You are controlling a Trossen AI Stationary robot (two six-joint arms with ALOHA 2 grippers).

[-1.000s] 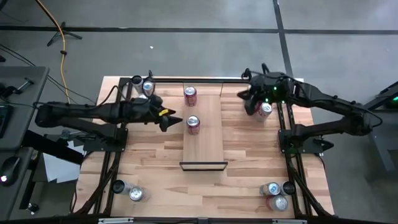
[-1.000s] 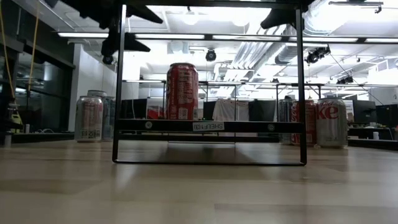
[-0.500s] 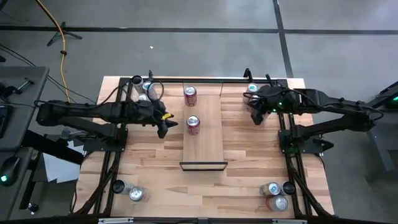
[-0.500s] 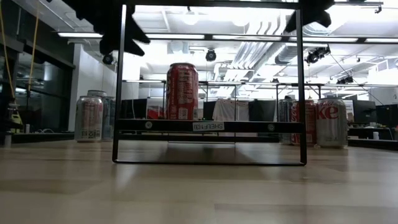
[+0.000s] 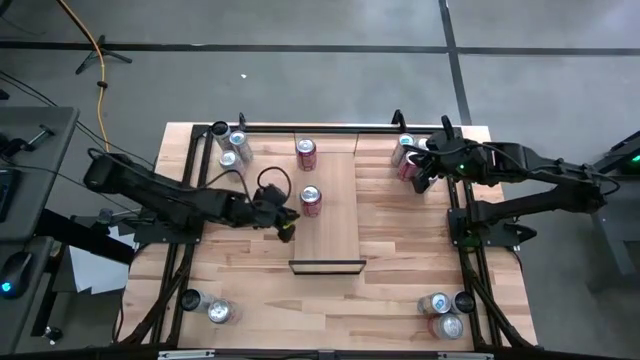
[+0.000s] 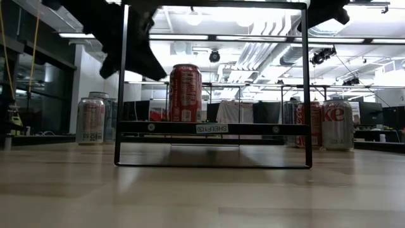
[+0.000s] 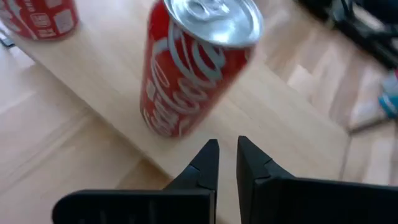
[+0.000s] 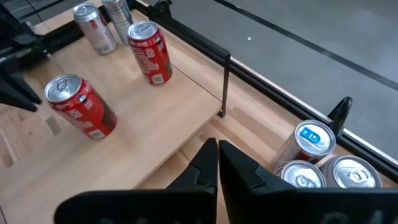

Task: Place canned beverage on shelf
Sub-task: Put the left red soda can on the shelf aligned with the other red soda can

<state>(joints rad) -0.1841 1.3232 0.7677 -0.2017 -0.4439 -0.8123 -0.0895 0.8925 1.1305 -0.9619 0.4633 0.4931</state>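
Two red cans stood on the shelf (image 5: pixel 328 213), the long pale panel running down the middle of the table (image 5: pixel 230 290), and both arms hung empty over the table. The left arm had swung back toward the near side of the table, and its left gripper (image 5: pixel 285 226) sat just off the shelf's left edge, beside and slightly short of the nearer red can (image 5: pixel 311 200), which stood upright and free about halfway along the panel. A second earlier that claw had been spread wide right at this can; now its fingers (image 7: pixel 208 158) were drawn almost together on nothing, with the can ahead of them and clear of their tips. I judged from this that the can had not just been let go on the shelf and the left gripper was only coming up to it. The farther red can (image 5: pixel 306 152) stood beyond it, at the shelf's back end. The right gripper (image 5: pixel 421 178) had drifted a little outward, hovering just beside the cluster of cans (image 5: pixel 407 152) at the back right corner, well apart from the shelf; its fingers (image 8: pixel 205 163) were pressed together and held nothing, where earlier it had hung over one of those cans. More cans waited at the near corners (image 5: pixel 441 312), so the task looked only partly finished.
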